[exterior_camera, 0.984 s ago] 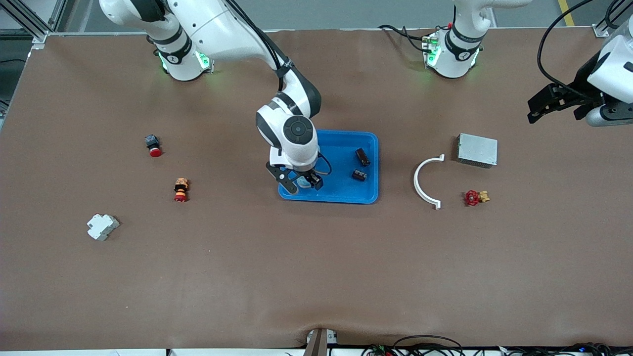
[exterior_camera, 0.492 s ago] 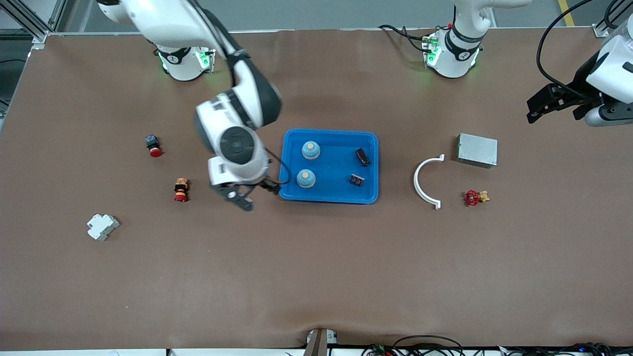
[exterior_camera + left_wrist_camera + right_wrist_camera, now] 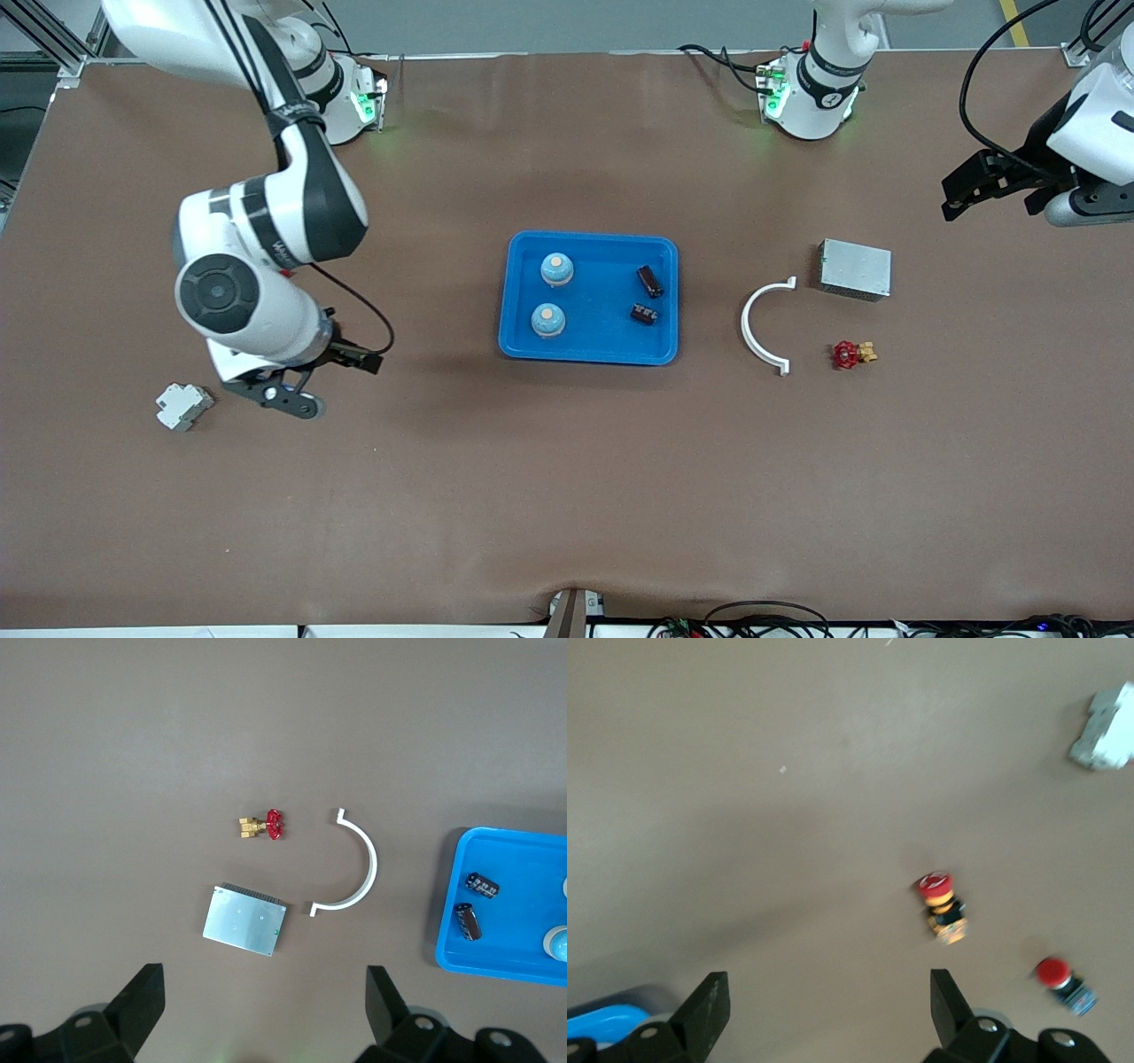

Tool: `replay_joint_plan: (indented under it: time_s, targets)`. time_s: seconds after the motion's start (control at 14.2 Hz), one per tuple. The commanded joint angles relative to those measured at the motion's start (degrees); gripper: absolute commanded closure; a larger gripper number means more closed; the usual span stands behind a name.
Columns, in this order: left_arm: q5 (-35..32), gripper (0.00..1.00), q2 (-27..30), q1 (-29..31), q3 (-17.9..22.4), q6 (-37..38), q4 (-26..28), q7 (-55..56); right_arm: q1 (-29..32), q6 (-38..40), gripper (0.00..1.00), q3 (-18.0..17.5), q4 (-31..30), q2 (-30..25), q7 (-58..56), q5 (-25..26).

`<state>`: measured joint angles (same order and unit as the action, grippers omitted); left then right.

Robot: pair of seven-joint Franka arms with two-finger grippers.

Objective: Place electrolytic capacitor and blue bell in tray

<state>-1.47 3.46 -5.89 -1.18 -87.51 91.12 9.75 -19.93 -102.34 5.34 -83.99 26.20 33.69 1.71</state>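
Swinging clear of the tray (image 3: 589,350), the right gripper (image 3: 312,381) now hangs empty with jaws spread, well off toward the right arm's end of the desk. It has left two blue bells (image 3: 556,269) inside the tray, beside the capacitor (image 3: 649,281) and a small black part (image 3: 643,314). Both task items look placed. The left gripper (image 3: 992,188), jaws spread, waits past the tray's other end.

The right gripper (image 3: 306,383) has left the tray (image 3: 588,354), swinging away toward 8 o'clock with open fingers, and a second blue bell (image 3: 547,320) now sits inside.
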Motion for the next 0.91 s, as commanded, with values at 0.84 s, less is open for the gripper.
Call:
replay_joint_plan:
  time_s: [0.84]
  targets:
    - [-0.99, 0.0, 1.55, 0.0, -1.37, 0.58, 0.72, 0.53, 20.55, 7.5, 0.0, -1.21, -1.61, -14.23, -35.36, -0.12]
